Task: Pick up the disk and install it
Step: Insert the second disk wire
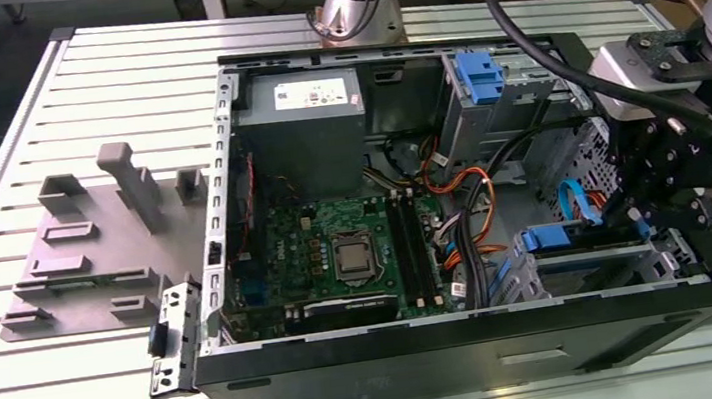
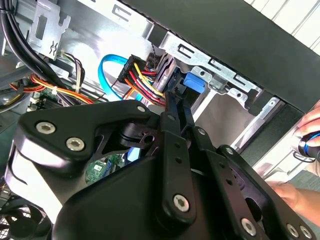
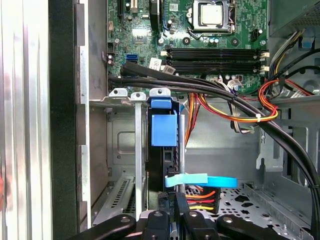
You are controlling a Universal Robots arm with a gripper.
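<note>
The gripper (image 1: 663, 210) is reaching down into the open case (image 1: 480, 346) at the exterior view's right, over the lower drive bay (image 1: 592, 268). In both wrist views its jaws are standing narrow, pressed close together, with their tips at the rear edge of the disk (image 3: 164, 131). Whether they are pinching that edge or merely pushing on it cannot be told.

The disk is sitting on edge in the bay beside the case wall, its blue carrier tab facing the motherboard (image 3: 200, 35). It appears largely seated, so the work looks well advanced.

A blue data cable (image 3: 200, 181) and a red-yellow power lead (image 3: 202, 200) are lying just behind the disk, close to the jaws.

A person's hand (image 2: 305, 150) is holding a small device outside the case.
</note>
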